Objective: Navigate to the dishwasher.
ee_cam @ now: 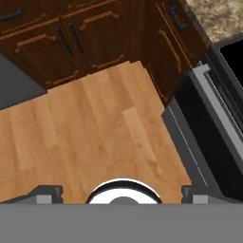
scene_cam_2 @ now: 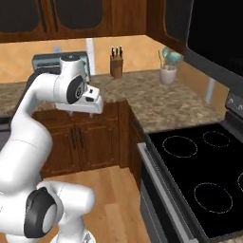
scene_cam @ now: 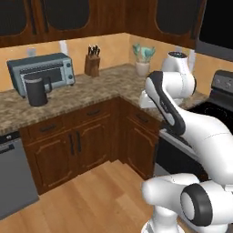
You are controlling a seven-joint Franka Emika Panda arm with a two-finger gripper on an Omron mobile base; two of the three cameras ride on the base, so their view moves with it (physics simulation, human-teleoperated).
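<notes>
Pincer [ee_cam: 121, 192] fingers sit spread wide apart, holding nothing, pointing down at the wood floor [ee_cam: 90, 137]. We see the dishwasher [scene_cam: 13, 175] at the far left, below the counter [scene_cam: 82, 98], well apart from the arm. On the counter stand a toaster oven [scene_cam: 42, 71], a dark jug [scene_cam: 36, 91] just before it, a knife block [scene_cam: 92, 62] and a white vase [scene_cam: 143, 67] of greenery in the corner. At right is the black stove [scene_cam_2: 204, 182]. Our arm is folded high, its hand [scene_cam_2: 88, 102] over the cabinets' corner.
</notes>
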